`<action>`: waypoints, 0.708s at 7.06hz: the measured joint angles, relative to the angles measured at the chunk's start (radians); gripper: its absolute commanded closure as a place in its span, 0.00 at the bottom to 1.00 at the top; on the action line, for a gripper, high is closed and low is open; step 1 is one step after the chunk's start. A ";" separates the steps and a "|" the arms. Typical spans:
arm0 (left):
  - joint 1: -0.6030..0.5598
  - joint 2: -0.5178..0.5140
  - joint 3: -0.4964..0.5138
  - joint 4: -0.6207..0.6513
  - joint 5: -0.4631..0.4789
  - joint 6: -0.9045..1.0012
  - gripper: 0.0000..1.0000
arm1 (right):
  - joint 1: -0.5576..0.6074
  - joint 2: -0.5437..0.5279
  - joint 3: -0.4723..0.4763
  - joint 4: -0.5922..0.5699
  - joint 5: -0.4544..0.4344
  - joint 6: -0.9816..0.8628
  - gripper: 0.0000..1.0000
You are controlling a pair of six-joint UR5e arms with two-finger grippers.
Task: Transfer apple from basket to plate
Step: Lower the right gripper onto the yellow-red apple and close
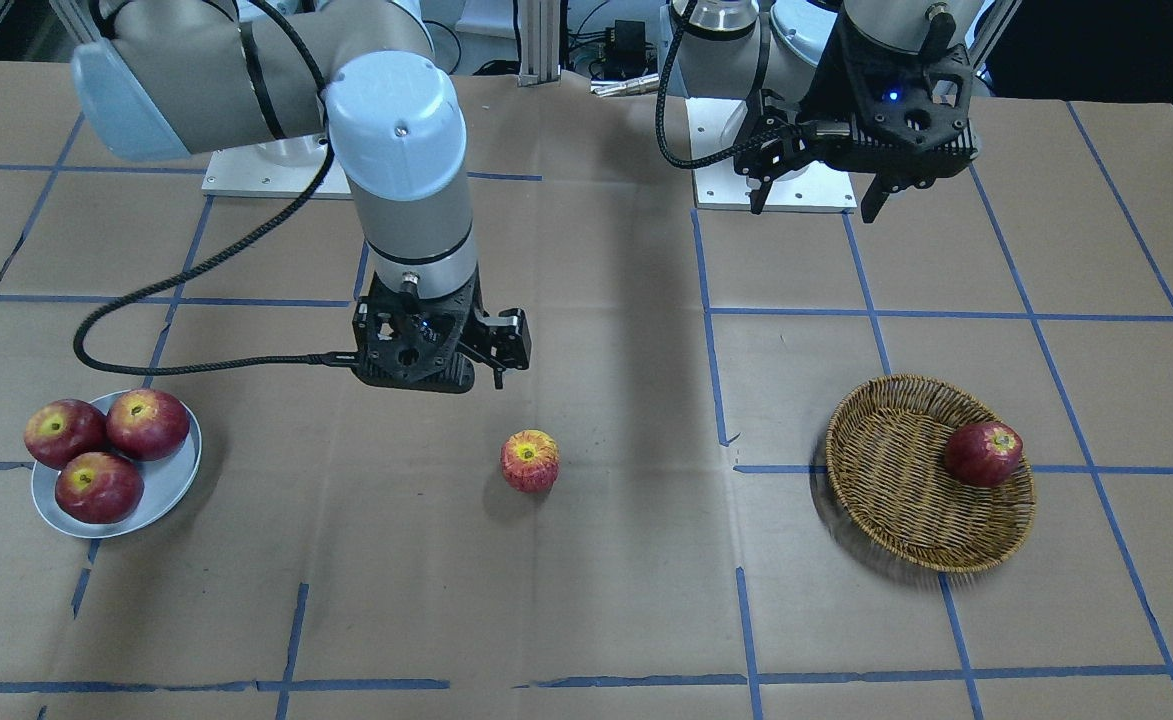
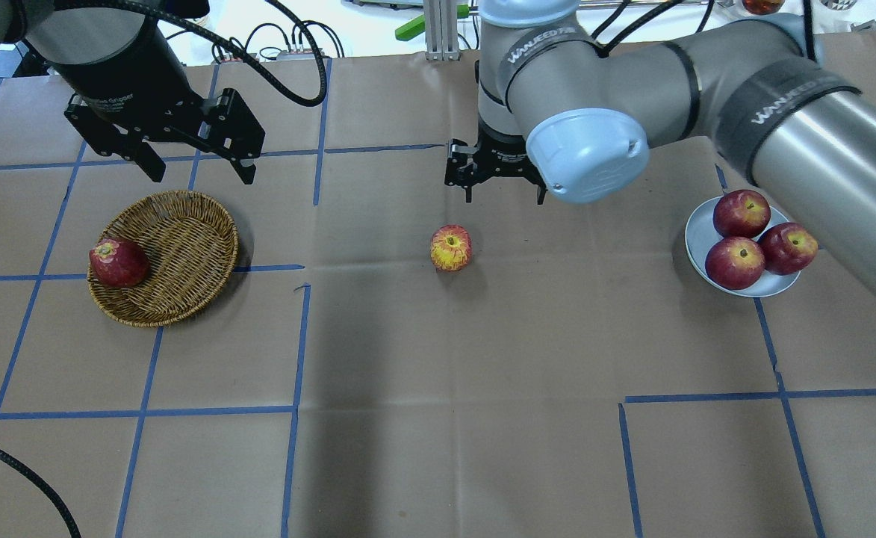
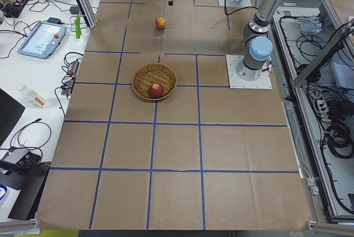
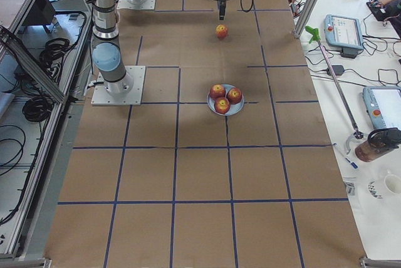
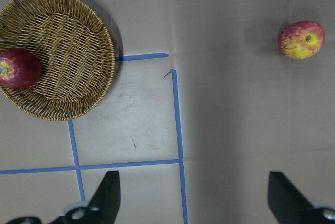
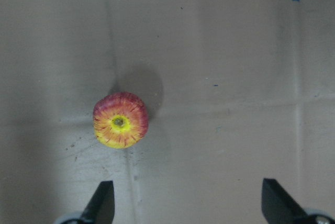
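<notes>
The streaky orange-red apple (image 1: 530,461) lies alone on the table's middle, stem hollow up; it also shows in the overhead view (image 2: 450,247) and the right wrist view (image 6: 120,120). My right gripper (image 2: 505,198) is open and empty, hovering just on the robot's side of it. The wicker basket (image 2: 176,254) holds one dark red apple (image 2: 118,262) at its rim. My left gripper (image 2: 201,173) is open and empty, raised behind the basket. The pale plate (image 2: 699,232) holds three dark red apples (image 2: 751,239).
The table is brown paper marked with a grid of blue tape lines (image 2: 299,336). The right arm's elbow (image 2: 587,153) hangs over the robot's right side of the table. Arm base plates (image 1: 776,185) sit at the robot's edge.
</notes>
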 measured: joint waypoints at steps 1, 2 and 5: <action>0.000 0.000 -0.005 0.000 -0.002 0.000 0.01 | 0.032 0.047 0.000 -0.059 -0.001 0.044 0.00; 0.001 0.001 -0.010 0.000 -0.001 0.000 0.01 | 0.058 0.090 0.002 -0.107 -0.002 0.073 0.00; 0.001 0.003 -0.016 0.000 0.000 0.001 0.01 | 0.080 0.183 0.032 -0.204 -0.006 0.095 0.00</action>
